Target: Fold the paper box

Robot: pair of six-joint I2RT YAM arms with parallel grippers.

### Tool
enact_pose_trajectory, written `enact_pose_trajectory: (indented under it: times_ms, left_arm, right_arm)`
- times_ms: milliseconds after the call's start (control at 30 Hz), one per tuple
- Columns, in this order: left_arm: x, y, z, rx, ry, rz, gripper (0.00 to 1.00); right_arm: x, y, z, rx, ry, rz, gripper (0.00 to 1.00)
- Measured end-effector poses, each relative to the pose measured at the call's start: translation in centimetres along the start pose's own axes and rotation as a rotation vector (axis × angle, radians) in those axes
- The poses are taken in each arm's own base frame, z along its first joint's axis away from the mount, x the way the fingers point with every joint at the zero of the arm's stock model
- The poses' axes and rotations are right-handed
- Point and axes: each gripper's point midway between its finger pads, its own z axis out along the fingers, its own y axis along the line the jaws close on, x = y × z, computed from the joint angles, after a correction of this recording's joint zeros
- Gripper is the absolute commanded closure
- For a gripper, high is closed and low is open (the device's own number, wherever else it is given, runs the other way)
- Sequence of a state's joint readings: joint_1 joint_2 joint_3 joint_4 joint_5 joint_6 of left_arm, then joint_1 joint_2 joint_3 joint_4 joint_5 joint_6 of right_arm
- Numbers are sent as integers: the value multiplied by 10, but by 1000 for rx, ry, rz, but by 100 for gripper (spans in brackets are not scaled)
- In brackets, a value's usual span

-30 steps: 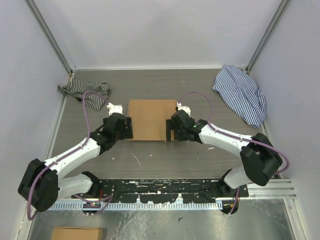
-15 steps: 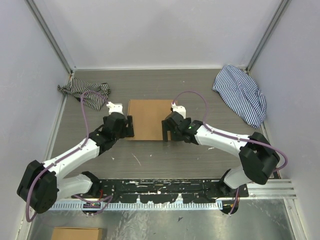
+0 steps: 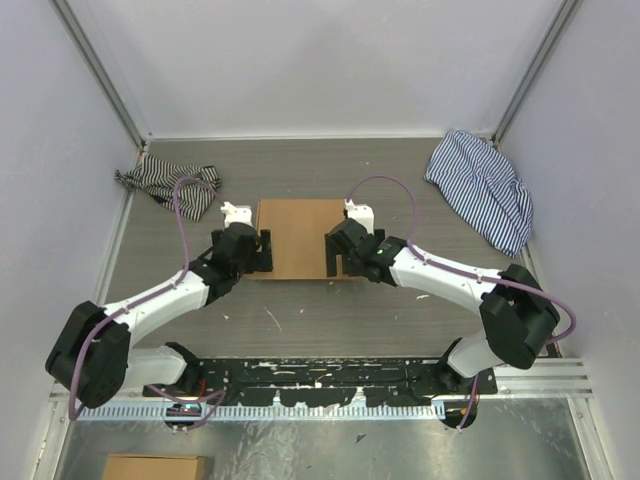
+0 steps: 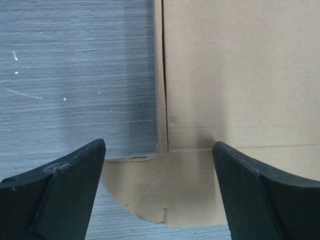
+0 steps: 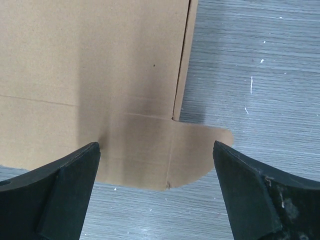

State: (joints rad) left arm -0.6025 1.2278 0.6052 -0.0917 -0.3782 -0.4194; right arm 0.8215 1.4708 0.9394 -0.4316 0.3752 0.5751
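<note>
The paper box (image 3: 297, 238) lies as a brown cardboard rectangle on the grey table, between my two arms. My left gripper (image 3: 264, 251) is open at its near left corner, hovering over a rounded tab (image 4: 160, 187) that sticks out past a slit. My right gripper (image 3: 333, 257) is open at the near right corner, above the matching rounded tab (image 5: 172, 155). Nothing is held between either pair of fingers. The box's flat top (image 5: 85, 55) fills much of both wrist views.
A dark striped cloth (image 3: 170, 185) lies bunched at the back left. A blue striped cloth (image 3: 482, 187) lies at the back right, against the wall. Another brown cardboard piece (image 3: 155, 467) lies below the arm bases at the bottom left.
Both grippers have shifted slightly toward the back along the box's sides. The left gripper's jaws have opened a little wider. The box has not moved.
</note>
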Motion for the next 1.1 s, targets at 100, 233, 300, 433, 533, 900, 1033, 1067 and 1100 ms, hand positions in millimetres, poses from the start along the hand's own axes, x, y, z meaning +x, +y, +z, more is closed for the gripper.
enact_pose_trajectory:
  times_ms: [100, 233, 300, 433, 533, 900, 1033, 1067, 1100]
  left_arm:
    - [2, -4, 4, 17, 7, -3, 5]
    - [4, -10, 4, 48, 19, -5, 6]
    - [5, -12, 3, 63, 27, -6, 7]
    - [7, -15, -5, 90, 42, -8, 7]
    - [7, -14, -12, 97, 50, -10, 7]
    - [2, -10, -38, 119, 44, -52, 5]
    - [0, -12, -40, 134, 27, -73, 4]
    - [2, -12, -39, 135, 29, -76, 3]
    - [3, -11, -39, 135, 30, -75, 3]
  right_arm:
    - [0, -2, 0, 11, 0, -2, 0]
    - [-2, -1, -2, 11, 0, -3, 0]
    - [-5, 0, -2, 7, -4, -1, 0]
    - [-5, 3, 0, 4, 2, -6, 0]
    - [-2, 3, 3, 4, 16, -12, 0]
    - [0, -2, 0, 12, 31, -7, 0]
    - [-10, -6, -8, -18, 8, 24, 0]
    - [-13, -8, -11, -24, 0, 32, 0]
    - [-16, -11, -12, -39, -7, 47, 0]
